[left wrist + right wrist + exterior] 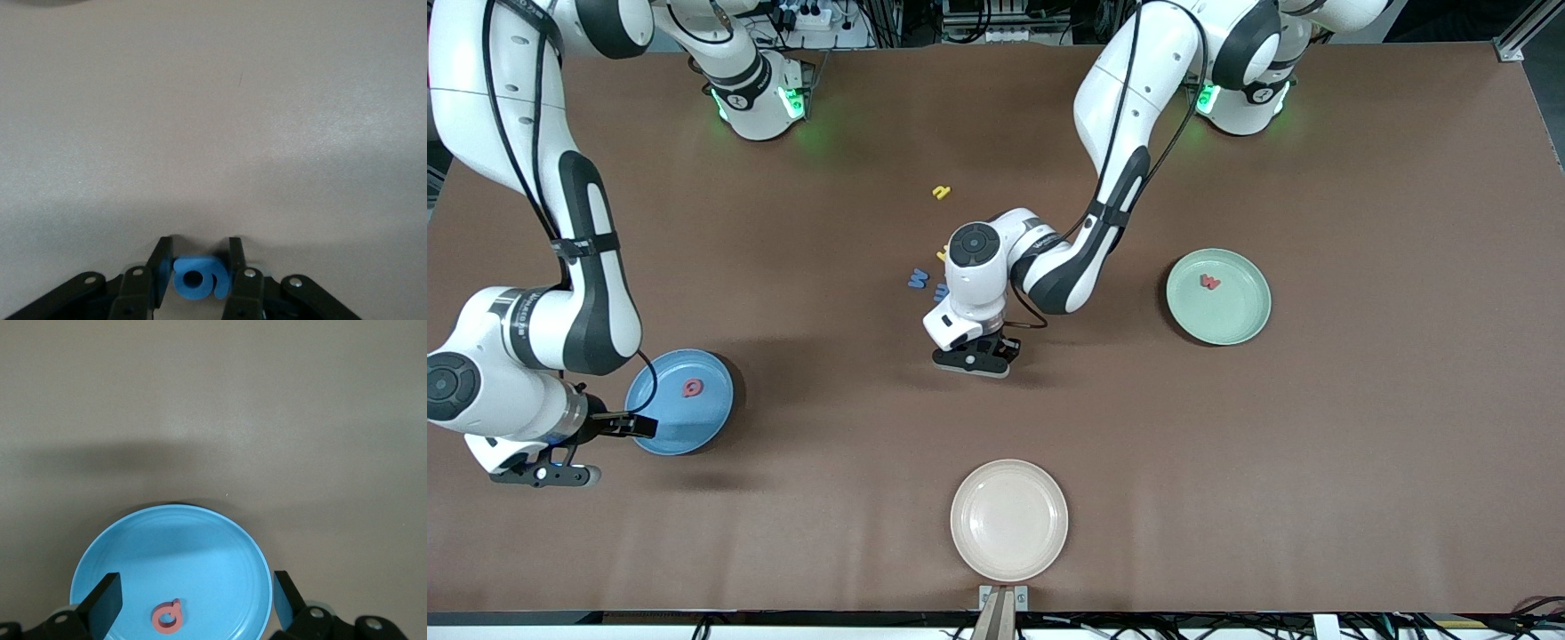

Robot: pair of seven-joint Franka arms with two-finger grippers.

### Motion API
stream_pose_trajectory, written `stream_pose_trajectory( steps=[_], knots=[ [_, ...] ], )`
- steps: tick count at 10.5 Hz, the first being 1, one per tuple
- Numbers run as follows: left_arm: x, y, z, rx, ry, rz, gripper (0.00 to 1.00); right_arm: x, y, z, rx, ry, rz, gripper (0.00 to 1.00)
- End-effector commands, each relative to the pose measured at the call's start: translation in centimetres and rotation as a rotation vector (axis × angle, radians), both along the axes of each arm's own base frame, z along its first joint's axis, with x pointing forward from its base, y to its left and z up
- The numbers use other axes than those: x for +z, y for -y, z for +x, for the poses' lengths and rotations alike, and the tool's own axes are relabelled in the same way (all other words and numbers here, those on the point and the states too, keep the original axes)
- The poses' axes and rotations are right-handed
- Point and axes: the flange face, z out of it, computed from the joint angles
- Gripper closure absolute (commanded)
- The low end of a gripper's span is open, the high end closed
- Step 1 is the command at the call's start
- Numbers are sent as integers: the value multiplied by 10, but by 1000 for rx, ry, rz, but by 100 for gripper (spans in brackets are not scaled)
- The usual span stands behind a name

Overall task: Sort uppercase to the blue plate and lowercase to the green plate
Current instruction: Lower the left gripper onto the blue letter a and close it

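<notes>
My left gripper [971, 358] [198, 248] is low over the middle of the table, shut on a blue g-like lowercase letter [208, 267]. Beside that arm, two blue letters [917, 279] [941, 291] lie on the table, along with a yellow piece [941, 256] half hidden by the wrist. A small yellow letter [941, 191] lies farther from the camera. The green plate [1240, 320] holds a red w [1209, 282]. My right gripper [547, 476] [195, 583] hangs open by the blue plate [667, 418] [200, 547], which holds a red Q [692, 388] [167, 617].
A beige plate [1009, 560] sits near the table's front edge, in the middle. The brown table top [1316, 462] spreads wide between the three plates.
</notes>
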Motion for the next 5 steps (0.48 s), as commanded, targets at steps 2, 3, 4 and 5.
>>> stream_pose_trajectory(
  steps=[2, 3, 4, 5],
  knots=[
    [-29, -14, -13, -17, -57, 101, 65, 7, 5, -1, 42, 7, -5, 0],
    [-29, -13, -14, -17, -58, 100, 66, 7, 0, 0, 55, 7, -7, 0],
    [-29, -13, -14, -16, -60, 99, 68, 6, 0, 0, 56, 6, -7, 0],
    [-29, -13, -14, -16, -60, 98, 69, 6, 6, -1, 54, 5, -5, 0]
  ],
)
